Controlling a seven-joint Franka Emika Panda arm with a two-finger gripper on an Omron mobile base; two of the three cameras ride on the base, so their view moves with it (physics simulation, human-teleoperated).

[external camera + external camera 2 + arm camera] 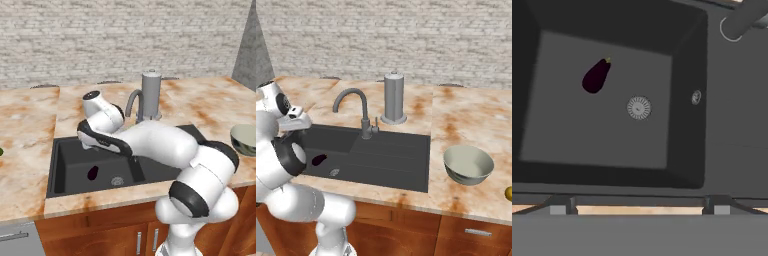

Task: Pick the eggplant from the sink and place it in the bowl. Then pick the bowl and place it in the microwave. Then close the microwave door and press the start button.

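Hanging above the left basin of the sink (pixel 587 135) right now, gripper (pixel 638 208) pointing straight down and jaws standing spread wide, gripping nothing. Probably lining up for the first grab, judging by the task, so keeping wide open makes sense: leaving plenty of room to drop around the eggplant (pixel 596 76) rather than bumping it.

Lying flat on the basin floor, that eggplant, off to one side of the round drain (pixel 638 107), near it but not touching. Not sitting centred under the hand either; showing up in the upper left of the hand view, so likely needing a sideways shift before going down. Also lying at a slant in that view, so maybe needing some wrist turn to close across the narrow way.

Looking small, dark purple-black and glossy, oval with one fatter end and a little yellowish stem tip at the thinner end. Blending into the dark grey sink quite a bit from the base views. Guessing smooth and slippery, possibly rolling if nudged.

Waiting on the counter (pixel 456 115) to the right of the sink: the bowl (pixel 468 164), upright, nothing inside, well apart from the eggplant.
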